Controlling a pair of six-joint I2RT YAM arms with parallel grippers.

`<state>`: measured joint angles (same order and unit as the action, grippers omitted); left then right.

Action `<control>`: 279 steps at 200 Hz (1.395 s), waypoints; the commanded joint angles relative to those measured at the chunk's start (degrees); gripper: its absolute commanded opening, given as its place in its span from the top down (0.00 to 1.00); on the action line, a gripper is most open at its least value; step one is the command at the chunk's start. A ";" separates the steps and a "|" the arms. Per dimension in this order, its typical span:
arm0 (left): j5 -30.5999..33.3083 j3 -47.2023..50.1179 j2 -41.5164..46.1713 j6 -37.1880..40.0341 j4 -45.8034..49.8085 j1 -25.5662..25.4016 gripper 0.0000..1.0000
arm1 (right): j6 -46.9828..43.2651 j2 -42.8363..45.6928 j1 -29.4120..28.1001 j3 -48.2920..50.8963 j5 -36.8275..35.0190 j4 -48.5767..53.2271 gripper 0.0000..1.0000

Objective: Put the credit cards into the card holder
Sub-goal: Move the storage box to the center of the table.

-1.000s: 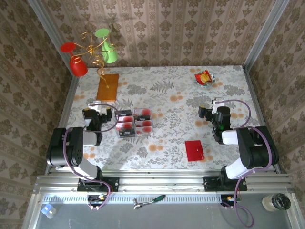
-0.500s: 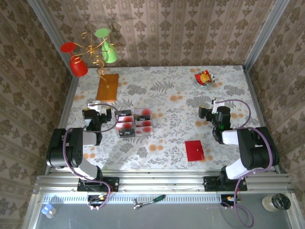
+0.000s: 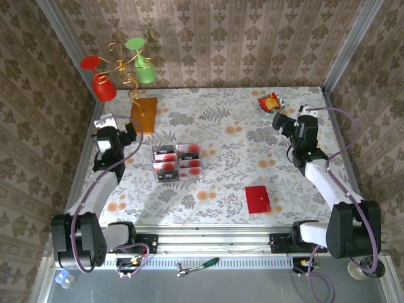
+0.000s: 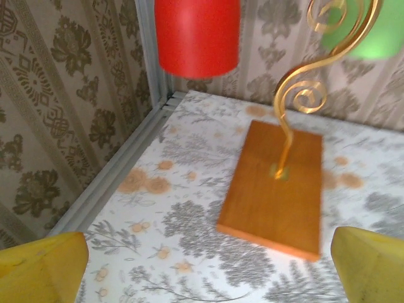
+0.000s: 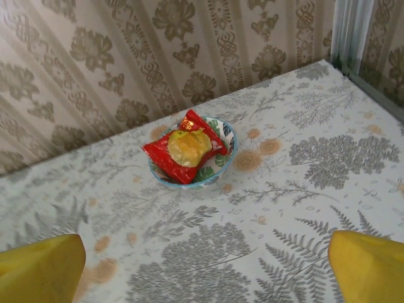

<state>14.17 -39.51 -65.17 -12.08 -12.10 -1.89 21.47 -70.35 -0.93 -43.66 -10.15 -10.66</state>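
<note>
Several credit cards lie in a tight block left of the table's middle, pale with dark strips and red blotches. The card holder, a flat bright-red square, lies shut near the front right. My left gripper hangs at the back left, away from the cards, facing the orange-brown block. Its yellow fingertips stand wide apart and hold nothing. My right gripper is at the back right, far from the card holder, open and empty over bare table.
A gold spiral stand on the orange-brown block carries a red cup and a green cup. A small bowl with a red-yellow snack wrapper sits at the back right. Walls close in on three sides.
Both arms have unfolded and reached away from the table's front: the left gripper toward the orange-brown block, the right gripper toward the snack bowl. Cards and card holder have not moved.
</note>
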 commanded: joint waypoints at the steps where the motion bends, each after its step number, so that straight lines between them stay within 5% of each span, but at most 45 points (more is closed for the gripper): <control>1: -3.32 -5.97 2.15 -14.66 21.97 -1.44 0.00 | 8.69 2.09 -0.41 -0.69 8.65 8.84 0.00; 55: -13.88 1.17 10.63 -21.00 20.05 -9.67 0.00 | 4.54 4.21 -19.45 -0.02 12.48 12.69 0.08; 80: -12.04 6.02 12.83 -21.94 18.48 -14.04 0.00 | 3.77 0.30 -28.29 -0.31 11.25 16.14 0.13; 137: -14.22 12.88 10.09 -26.10 9.58 -15.15 0.00 | 2.93 -12.76 -47.48 0.28 -0.91 12.65 0.11; 279: -18.79 10.87 -0.43 -22.60 0.56 -16.12 0.00 | 0.22 -29.35 -51.28 -9.01 -7.04 11.49 0.08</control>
<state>-3.44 -26.50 -64.64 -36.01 -8.82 -17.41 22.44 -97.80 -52.03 -50.65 -13.67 1.48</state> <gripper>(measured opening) 0.999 0.920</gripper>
